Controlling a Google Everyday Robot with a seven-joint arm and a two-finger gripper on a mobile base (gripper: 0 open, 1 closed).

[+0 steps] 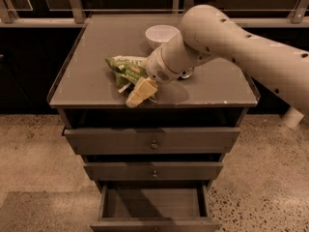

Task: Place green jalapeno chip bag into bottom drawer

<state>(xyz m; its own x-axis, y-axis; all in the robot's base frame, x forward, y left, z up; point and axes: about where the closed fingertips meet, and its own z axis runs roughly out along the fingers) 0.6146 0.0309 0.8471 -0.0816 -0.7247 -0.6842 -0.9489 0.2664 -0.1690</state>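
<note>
The tool (141,92), a pale yellow wedge at the end of the robot's arm (231,47), sits low over the front of the cabinet's surface (87,83), at about 5 o'clock of the green jalapeno chip bag (124,69) and touching its near edge. The thick cream arm reaches in from 3 o'clock and crosses the right half of the surface. Below the surface are three grey drawers. The top drawer (152,140) and the middle drawer (153,170) are pushed in, while the bottom drawer (153,206), at 6 o'clock of the scene, is pulled out with nothing visible inside it.

The way in is therefore open, but the bag has not gone anywhere. It lies crumpled on the surface, left of centre, well apart from the drawer beneath. By this view the task is at its pick-up stage, and the lift, the carry down past the cabinet front and the release into the drawer are all left to do.

A white bowl (161,35) stands at 1 o'clock of the bag, toward the back of the surface, with the arm passing just beside it.

Whether the tool is apart or clamped on the bag cannot be told from here. Only its contact with the bag's lower right corner is plain.
</note>
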